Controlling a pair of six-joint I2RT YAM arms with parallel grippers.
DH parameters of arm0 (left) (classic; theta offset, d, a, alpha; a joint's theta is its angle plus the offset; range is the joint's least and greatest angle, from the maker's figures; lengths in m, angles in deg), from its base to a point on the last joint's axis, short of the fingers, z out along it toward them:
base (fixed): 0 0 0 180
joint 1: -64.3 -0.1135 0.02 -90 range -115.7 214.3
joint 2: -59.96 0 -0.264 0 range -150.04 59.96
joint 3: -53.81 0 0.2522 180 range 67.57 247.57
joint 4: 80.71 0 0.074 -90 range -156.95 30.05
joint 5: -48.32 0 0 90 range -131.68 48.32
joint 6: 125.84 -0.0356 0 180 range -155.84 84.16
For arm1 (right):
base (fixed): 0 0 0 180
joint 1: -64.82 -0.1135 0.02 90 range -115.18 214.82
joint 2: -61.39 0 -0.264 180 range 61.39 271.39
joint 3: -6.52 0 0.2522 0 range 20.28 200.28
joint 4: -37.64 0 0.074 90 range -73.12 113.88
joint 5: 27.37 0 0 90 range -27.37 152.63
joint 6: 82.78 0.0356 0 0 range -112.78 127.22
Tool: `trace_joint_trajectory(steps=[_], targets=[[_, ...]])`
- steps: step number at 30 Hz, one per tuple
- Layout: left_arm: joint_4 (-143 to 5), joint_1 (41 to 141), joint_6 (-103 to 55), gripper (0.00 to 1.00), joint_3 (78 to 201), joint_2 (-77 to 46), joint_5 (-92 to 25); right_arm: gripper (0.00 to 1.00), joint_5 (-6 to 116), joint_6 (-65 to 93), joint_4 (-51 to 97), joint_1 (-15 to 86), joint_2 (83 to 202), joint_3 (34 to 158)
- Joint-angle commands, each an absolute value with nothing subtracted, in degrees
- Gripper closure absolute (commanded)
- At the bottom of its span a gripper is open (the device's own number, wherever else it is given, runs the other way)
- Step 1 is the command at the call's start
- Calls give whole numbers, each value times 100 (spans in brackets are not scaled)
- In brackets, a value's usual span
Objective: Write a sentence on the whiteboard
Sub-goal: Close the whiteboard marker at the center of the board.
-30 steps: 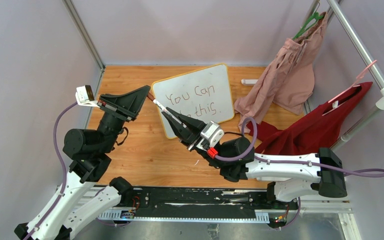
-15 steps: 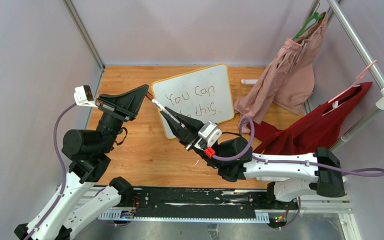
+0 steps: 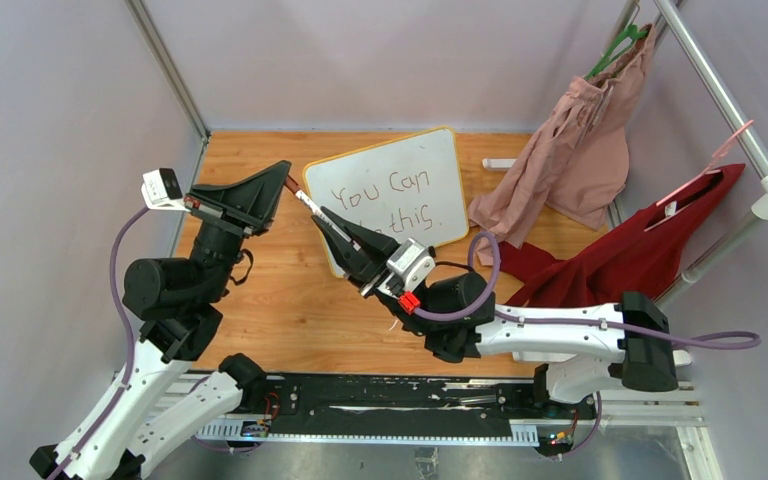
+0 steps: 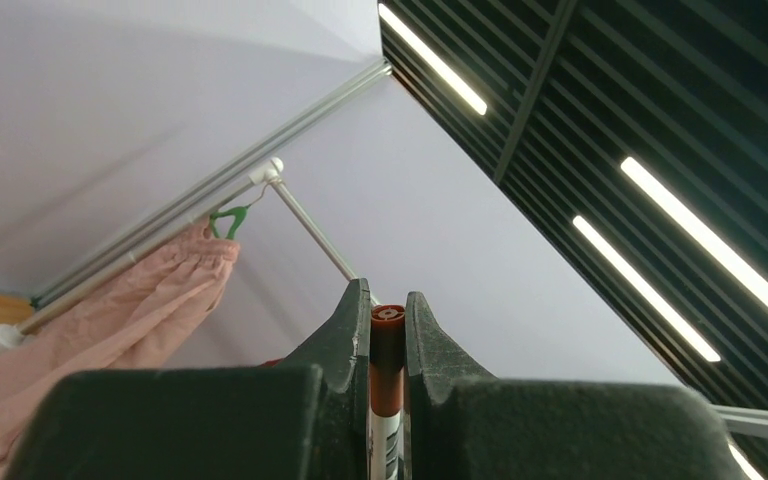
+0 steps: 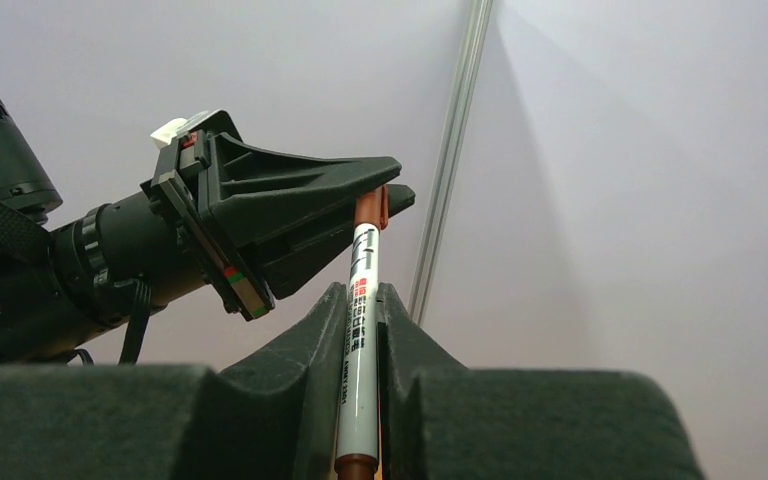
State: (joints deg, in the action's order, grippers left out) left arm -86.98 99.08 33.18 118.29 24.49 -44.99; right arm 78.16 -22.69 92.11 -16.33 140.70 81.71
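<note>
Marker (image 3: 310, 207) bridges both arms: right gripper (image 3: 328, 222) clamped on barrel, left gripper (image 3: 282, 183) pinched tight on cap (image 4: 387, 345). Long axis slants up-left, above whiteboard (image 3: 430, 150) left edge.

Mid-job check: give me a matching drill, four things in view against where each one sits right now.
Things:
1. marker cap
2. marker barrel
3. whiteboard
4. pink garment

Places:
A. on the wooden table
B. on a green hanger
C. clamped in the right end effector
D. clamped in the left end effector

Pairs: 1-D, 2-C, 3-A, 4-B
</note>
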Motion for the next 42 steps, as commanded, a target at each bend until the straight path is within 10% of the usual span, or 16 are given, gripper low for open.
trace_joint_trajectory(steps=[1, 33, 42], targets=[[-8326, 10140, 3397, 100, 11705, 2322, -3416, 100, 7750, -2302, 9202, -1674, 14333, 8557], [-8225, 11167, 2887, 99, 11581, 2347, -4293, 100, 7618, -2065, 8969, -1498, 14438, 8753], [-7323, 11167, 2139, 26, 11856, 2889, -5298, 100, 7457, -1893, 8646, -1507, 13717, 8049]])
